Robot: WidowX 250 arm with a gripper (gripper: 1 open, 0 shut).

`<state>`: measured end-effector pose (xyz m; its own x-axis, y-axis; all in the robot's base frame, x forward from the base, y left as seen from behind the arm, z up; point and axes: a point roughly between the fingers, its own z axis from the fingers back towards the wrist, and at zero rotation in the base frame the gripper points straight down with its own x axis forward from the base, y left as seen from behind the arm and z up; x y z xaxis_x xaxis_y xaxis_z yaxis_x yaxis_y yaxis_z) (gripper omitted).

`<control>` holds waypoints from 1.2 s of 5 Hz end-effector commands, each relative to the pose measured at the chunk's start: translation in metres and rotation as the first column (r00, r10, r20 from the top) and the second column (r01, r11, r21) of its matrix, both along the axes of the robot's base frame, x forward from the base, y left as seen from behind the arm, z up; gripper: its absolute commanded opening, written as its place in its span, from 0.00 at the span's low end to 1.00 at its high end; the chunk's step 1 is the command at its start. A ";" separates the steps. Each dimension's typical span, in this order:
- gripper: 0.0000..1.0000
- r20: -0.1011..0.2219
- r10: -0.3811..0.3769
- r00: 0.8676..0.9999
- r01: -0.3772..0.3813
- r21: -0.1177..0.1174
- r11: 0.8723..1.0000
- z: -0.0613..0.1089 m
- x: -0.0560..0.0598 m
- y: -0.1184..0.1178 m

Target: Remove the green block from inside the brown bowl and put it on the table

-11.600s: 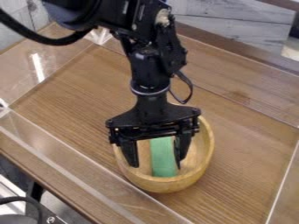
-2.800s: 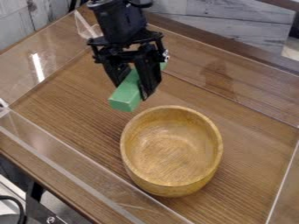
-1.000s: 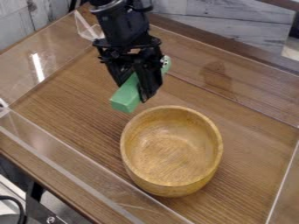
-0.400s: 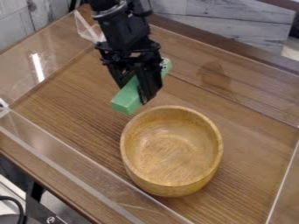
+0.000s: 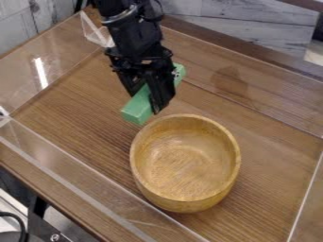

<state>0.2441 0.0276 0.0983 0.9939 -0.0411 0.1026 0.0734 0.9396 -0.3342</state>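
Hardly shifted since the last frame, the gripper point(image 5: 143, 87) was clenched on the green block point(image 5: 136, 106) above the desk point(image 5: 76, 106), left of the brown bowl point(image 5: 186, 163). Lowering too near that rim risked a knock.

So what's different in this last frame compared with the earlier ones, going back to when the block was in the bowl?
The green block has come up out of the brown bowl, held in the jaws, and now sits over the table just beyond the bowl's rim, toward the picture's upper left. It hasn't been let go. The bowl looks slightly shifted.
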 end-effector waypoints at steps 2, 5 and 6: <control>0.00 0.043 0.008 0.999 -0.008 0.005 1.000 0.002 0.007 0.007; 0.00 0.058 0.003 0.998 -0.003 0.002 1.000 -0.004 0.012 0.010; 0.00 0.063 0.002 0.998 -0.002 0.000 1.000 -0.005 0.013 0.011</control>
<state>0.2525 0.0344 0.0855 0.9903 -0.0463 0.1307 0.0886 0.9364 -0.3397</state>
